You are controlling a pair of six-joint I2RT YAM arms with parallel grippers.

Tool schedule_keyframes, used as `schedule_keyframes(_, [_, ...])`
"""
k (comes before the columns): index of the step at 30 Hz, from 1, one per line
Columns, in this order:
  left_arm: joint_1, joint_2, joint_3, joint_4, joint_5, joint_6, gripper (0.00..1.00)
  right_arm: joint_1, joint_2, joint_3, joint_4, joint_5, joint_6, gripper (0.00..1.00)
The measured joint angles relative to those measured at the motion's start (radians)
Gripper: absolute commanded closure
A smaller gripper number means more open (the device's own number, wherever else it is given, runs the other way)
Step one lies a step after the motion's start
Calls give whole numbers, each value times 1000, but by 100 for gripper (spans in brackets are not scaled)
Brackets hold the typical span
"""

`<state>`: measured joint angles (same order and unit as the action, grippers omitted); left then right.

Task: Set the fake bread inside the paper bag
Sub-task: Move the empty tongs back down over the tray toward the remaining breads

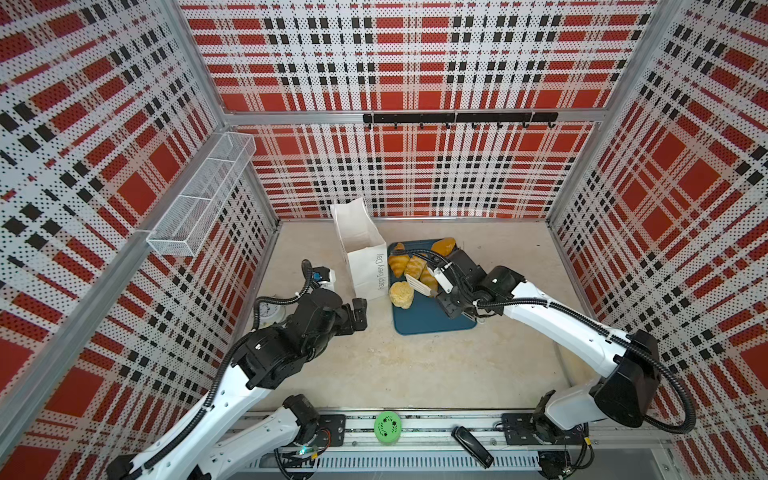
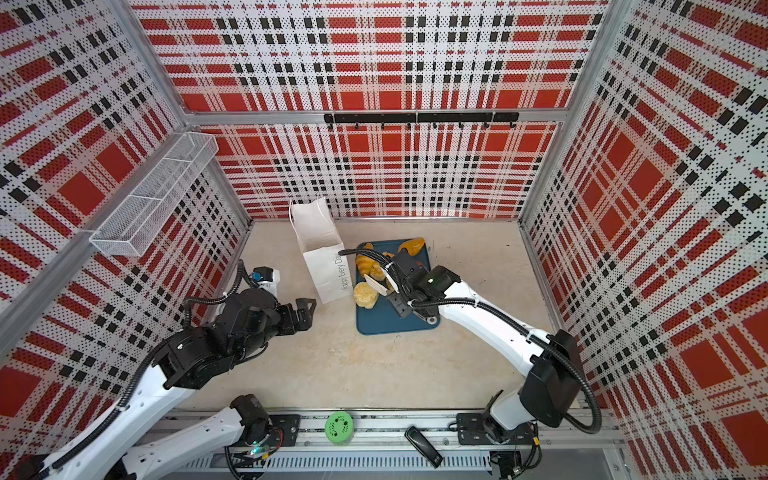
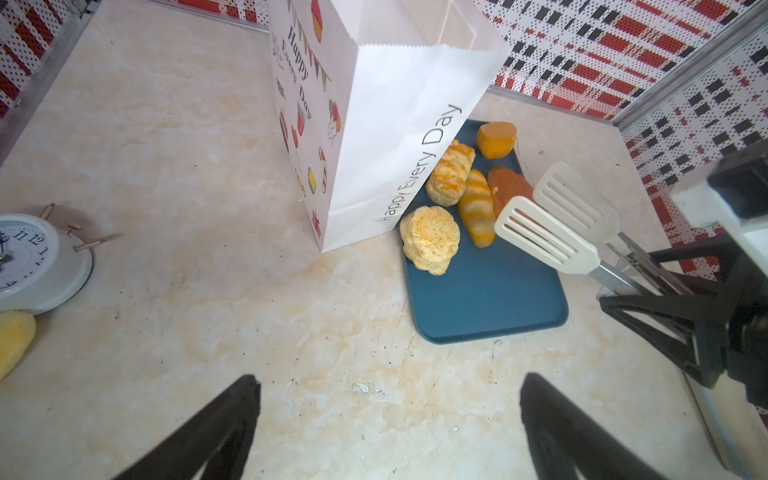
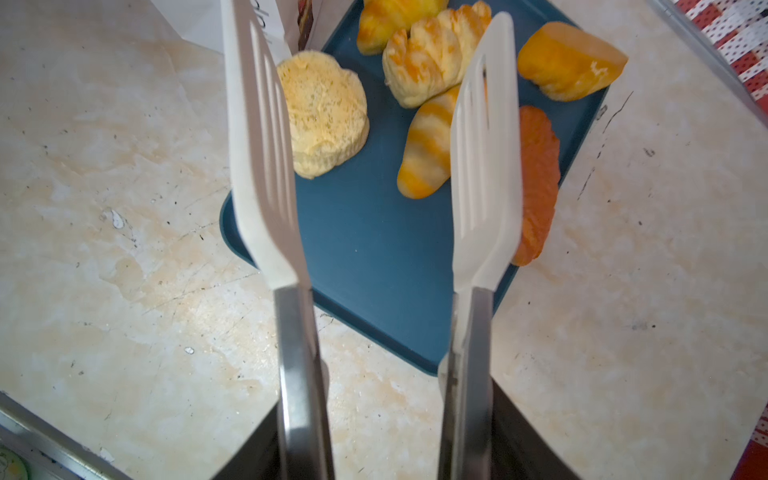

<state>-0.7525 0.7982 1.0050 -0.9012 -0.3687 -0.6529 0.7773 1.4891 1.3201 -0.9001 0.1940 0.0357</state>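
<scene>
The white paper bag (image 1: 361, 249) (image 2: 328, 266) (image 3: 386, 124) stands open beside a dark-teal tray (image 1: 432, 320) (image 4: 374, 249). On the tray lie fake bread pieces: a pale crumbly bun (image 3: 432, 239) (image 4: 328, 112), a striped loaf (image 3: 478, 208) (image 4: 428, 153), a flaky pastry (image 4: 432, 62), a reddish-brown piece (image 4: 538, 178) and an orange wedge (image 4: 569, 62). My right gripper (image 1: 446, 297) (image 4: 382, 436) is part open, holding the steel handles of white slotted tongs (image 3: 548, 237) (image 4: 262, 145). Their blades are spread above the striped loaf and hold nothing. My left gripper (image 1: 360, 311) (image 3: 388, 380) is open over bare table near the bag.
A white alarm clock (image 3: 37, 266) lies left of the bag with a yellow object (image 3: 14, 336) beside it. A wire-mesh basket (image 1: 199, 199) hangs on the left wall and a hook rail (image 1: 457, 118) on the back wall. A green disc (image 1: 387, 426) sits on the front rail.
</scene>
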Motion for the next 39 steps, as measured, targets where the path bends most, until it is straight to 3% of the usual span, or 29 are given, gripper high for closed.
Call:
schedule_keyframes(20, [-46, 28, -167, 62, 2, -89, 1, 0, 71, -114, 94, -81, 43, 32])
schedule_keyframes(39, [-48, 58, -249, 129, 35, -133, 1, 0, 225, -26, 127, -93, 35, 28])
